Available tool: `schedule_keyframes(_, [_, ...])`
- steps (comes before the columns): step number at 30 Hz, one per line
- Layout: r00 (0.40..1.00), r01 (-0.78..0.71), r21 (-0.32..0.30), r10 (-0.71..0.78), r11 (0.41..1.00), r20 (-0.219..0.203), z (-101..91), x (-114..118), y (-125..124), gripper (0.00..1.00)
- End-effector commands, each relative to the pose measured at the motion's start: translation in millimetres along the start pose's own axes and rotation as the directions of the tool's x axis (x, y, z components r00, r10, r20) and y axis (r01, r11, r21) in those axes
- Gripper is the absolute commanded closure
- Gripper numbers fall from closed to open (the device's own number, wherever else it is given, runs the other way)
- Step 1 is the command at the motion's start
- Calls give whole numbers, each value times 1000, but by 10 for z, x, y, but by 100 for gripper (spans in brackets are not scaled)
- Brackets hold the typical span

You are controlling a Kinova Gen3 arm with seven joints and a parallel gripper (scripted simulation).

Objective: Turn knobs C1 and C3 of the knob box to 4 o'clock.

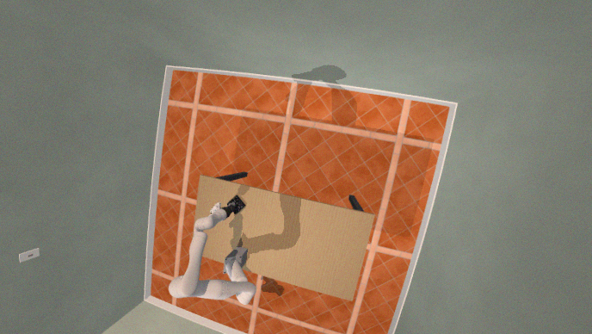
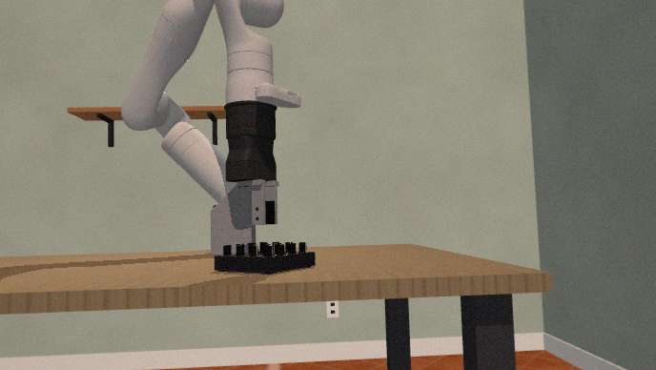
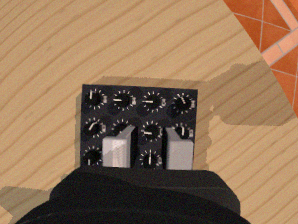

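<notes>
The black knob box [image 1: 239,206] [image 2: 248,263] [image 3: 137,91] stands flat on the table. Its names face right in the wrist view, so the rear is at left and the knob 4s are at the top. My gripper [image 2: 265,224] [image 3: 149,141] is partly open and empty, above the box and clear of the knobs, its fingers either side of row C around C3. Knob C3 [image 3: 151,132] has its line toward the rear, near 12 o'clock; the exact mark is hard to tell. Knob C2 [image 3: 150,160] points near 3 o'clock. Knob C1 is hidden under the gripper body.
Knob C4 [image 3: 151,102] points near 12 o'clock. Knob B3 is mostly behind the left finger, and D3 [image 3: 184,132] is close to the right one. The table [image 1: 327,241] [image 2: 405,267] [image 3: 40,60] has an edge at the upper right of the wrist view.
</notes>
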State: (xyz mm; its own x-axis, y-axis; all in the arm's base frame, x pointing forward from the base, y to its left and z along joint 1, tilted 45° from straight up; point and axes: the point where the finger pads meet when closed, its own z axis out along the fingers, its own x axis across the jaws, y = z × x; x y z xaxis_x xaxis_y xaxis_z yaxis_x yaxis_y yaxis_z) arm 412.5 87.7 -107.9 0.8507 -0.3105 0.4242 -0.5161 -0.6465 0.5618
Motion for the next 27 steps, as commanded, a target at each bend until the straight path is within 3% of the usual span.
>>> schedule_keyframes(1, [998,64,0,-64,998,4,-20,-10,-22,54])
schedule_keyframes(6, [978,210,-7,-210,978,12,-19,-50,-14,54])
schedule_keyframes(11, [915,403,-11,-403,915,23,-25,-94,-3,54])
schedule_keyframes(14, [895,445,-11,-445,895,25,-28,-101,-1,54])
schedule_keyframes(20, [726,688,-6,-687,726,33,-57,-132,8,54])
schedule_keyframes(27, [450,893,4,-893,450,26,-112,-118,7,54])
